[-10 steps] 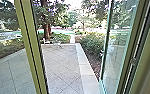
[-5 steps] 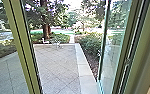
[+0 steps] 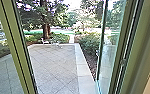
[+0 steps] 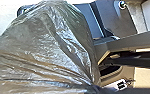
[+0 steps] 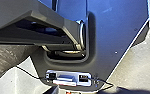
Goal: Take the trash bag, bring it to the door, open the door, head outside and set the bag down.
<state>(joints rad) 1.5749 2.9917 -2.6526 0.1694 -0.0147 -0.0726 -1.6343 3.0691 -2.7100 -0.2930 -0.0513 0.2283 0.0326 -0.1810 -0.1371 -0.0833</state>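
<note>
Trash bag (image 4: 41, 50): held at the left gripper (image 4: 99, 88), which is clamped on the gathered plastic. Creases converge at the gripper; from there the bag spreads wide. Material: dark, glossy, slightly see-through film. Part of the bag also appears in the right wrist view, beside the robot's base. Right gripper (image 5: 86, 90): state cannot be told.

Surroundings, in descending size:

- Paved yard (image 3: 53, 65): ahead of both grippers, beyond the doorway. Joints between the slabs run diagonally; a plain pale strip (image 3: 84, 71) follows the right edge.
- Tree (image 3: 45, 22): ahead of the grippers, past the far edge of the paving. Reddish-brown trunk, dark foliage.
- Glass door (image 3: 108, 55): ahead and to the right of the grippers, standing open at an angle to the doorway.
- Green door post (image 3: 12, 50): ahead and to the left of the grippers; leans in the head view.
- Shrubs (image 3: 89, 43): ahead of the grippers, between the pale strip and the glass door as seen from the head.
- White chair (image 3: 44, 41): far ahead of the grippers, near the far edge of the paving.
</note>
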